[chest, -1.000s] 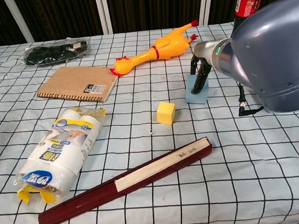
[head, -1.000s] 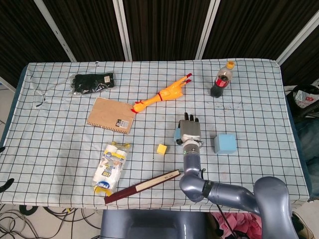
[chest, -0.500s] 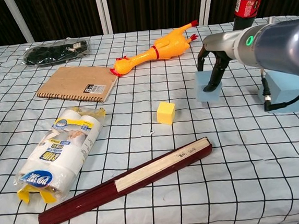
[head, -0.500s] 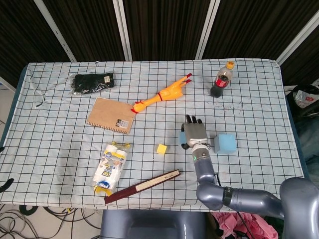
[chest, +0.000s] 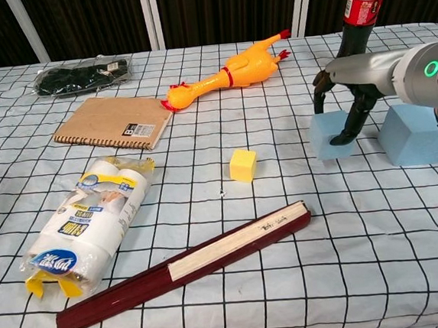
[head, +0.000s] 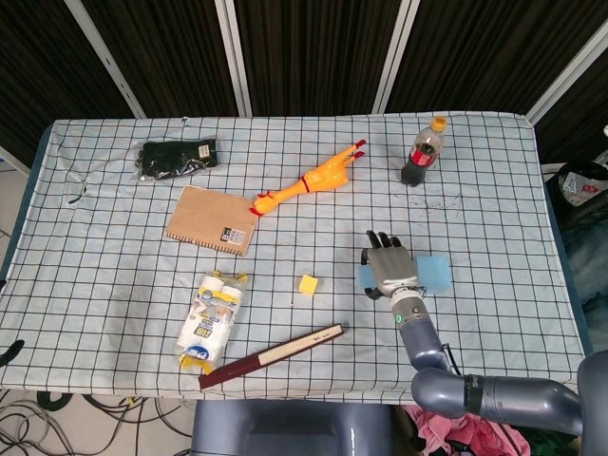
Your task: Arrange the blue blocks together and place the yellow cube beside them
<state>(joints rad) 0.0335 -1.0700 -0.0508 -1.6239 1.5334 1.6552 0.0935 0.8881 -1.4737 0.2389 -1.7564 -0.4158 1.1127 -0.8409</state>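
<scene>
My right hand (head: 389, 271) (chest: 349, 100) grips a small light blue block (chest: 328, 139) (head: 365, 277) from above, low over the table. A larger light blue block (chest: 407, 134) (head: 437, 271) sits just right of it, with a narrow gap between the two. The yellow cube (chest: 243, 165) (head: 309, 284) lies alone on the checked cloth, well left of the hand. Whether the held block touches the cloth I cannot tell. My left hand's fingertips show at the left edge of the head view.
A cola bottle (chest: 357, 10) stands behind the blocks. A rubber chicken (chest: 230, 72), a brown notebook (chest: 114, 122) and a black bag (chest: 79, 75) lie at the back left. A tissue pack (chest: 90, 221) and a long dark red folding fan (chest: 189, 265) lie in front.
My right hand has carried the small blue block to the right, from near the yellow cube to just beside the larger blue block.
</scene>
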